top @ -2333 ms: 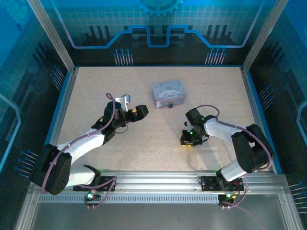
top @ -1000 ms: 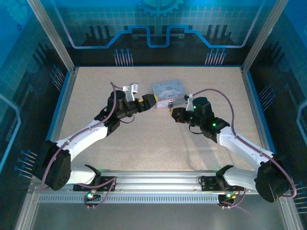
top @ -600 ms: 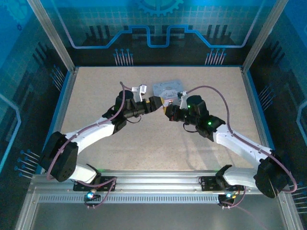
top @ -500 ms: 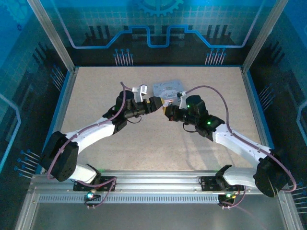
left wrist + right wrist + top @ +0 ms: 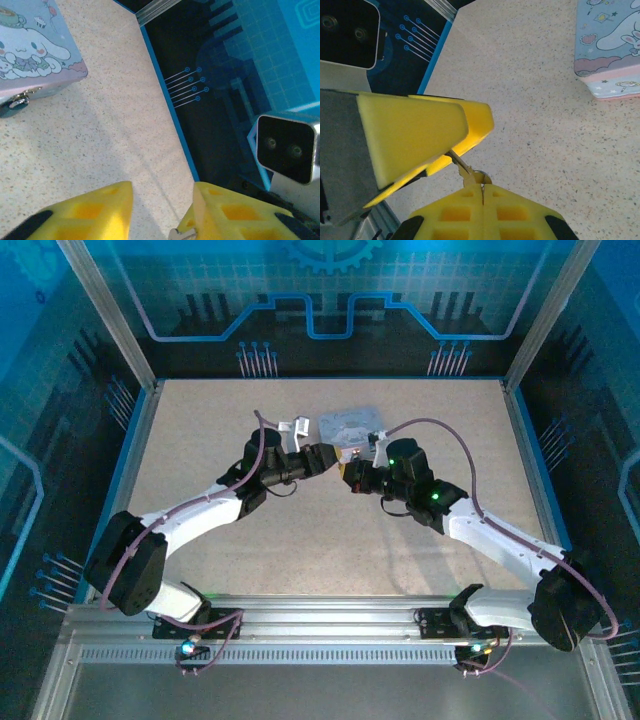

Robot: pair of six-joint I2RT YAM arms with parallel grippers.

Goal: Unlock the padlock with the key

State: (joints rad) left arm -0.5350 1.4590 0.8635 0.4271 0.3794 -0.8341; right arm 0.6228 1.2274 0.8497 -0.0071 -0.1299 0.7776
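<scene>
The tiny thin key (image 5: 471, 175) sticks out of my right gripper (image 5: 482, 186), which is shut on its ringed head. Its blade reaches up between the yellow fingers (image 5: 420, 130) of my left gripper. In the left wrist view my left gripper (image 5: 162, 189) is open, and a bit of the key (image 5: 181, 234) shows against the inner face of its right finger. The small bluish padlock (image 5: 9, 107) hangs at the front clasp of the lavender-blue cartoon tin (image 5: 35, 55). From above, my left gripper (image 5: 328, 455) and right gripper (image 5: 350, 477) meet tip to tip just in front of the tin (image 5: 350, 424).
The tin (image 5: 615, 50) lies on the speckled tabletop (image 5: 300, 540) toward the far middle. A blue rim and metal frame posts (image 5: 140, 390) bound the table. Both forearms slant inward from the near edge.
Over the last seconds both arms swung in from the sides to meet in front of the tin. In the last half second the left gripper crept slightly right, toward the key.
</scene>
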